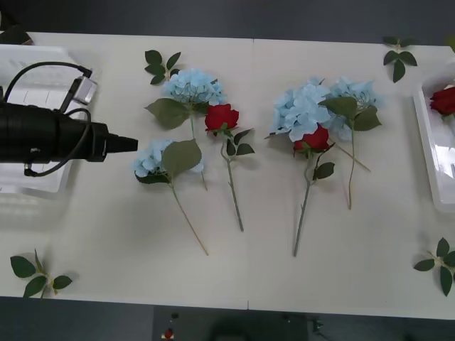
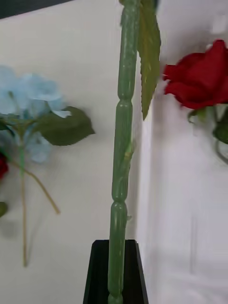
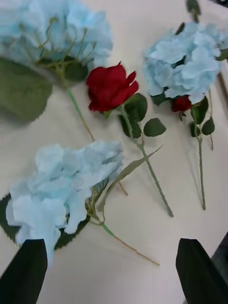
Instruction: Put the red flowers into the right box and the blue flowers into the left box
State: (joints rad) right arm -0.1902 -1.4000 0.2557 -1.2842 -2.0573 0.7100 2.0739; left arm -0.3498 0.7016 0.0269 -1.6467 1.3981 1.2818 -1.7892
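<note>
On the pale table point(image 1: 128, 234), front view: left gripper point(image 1: 131, 143) reaches in from the left box point(image 1: 32, 67), its black tip just short of a blue flower point(image 1: 153, 158) with a large leaf. Beyond the tip lies another blue cluster point(image 1: 193, 87) and a red rose point(image 1: 222, 117), stem trailing toward the near edge. Further right, two more blue clusters point(image 1: 304, 108) overlap a second rose point(image 1: 313, 138). The right box point(image 1: 430, 153) sits at the table's right edge with a red bloom point(image 1: 444, 99) inside. Leaf sprigs point(image 1: 39, 273) lie at the corners. No labels or writing readable anywhere.

Right wrist view: right gripper point(image 2: 116, 273) is closed on a green ribbed stem point(image 2: 122, 137), which rises straight up out of the black fingers point(image 2: 97, 275). A rose in the white tray point(image 2: 202, 76) lies to one side of the stem; a blue flower on the table point(image 2: 28, 99) lies to the other.

Left wrist view: black fingertips point(image 3: 23, 278) stand wide apart, nothing between them. The nearest blue cluster point(image 3: 66, 185) lies just ahead of one fingertip, its stem angling across the gap between the tips. A rose point(image 3: 110, 88) lies farther ahead.
</note>
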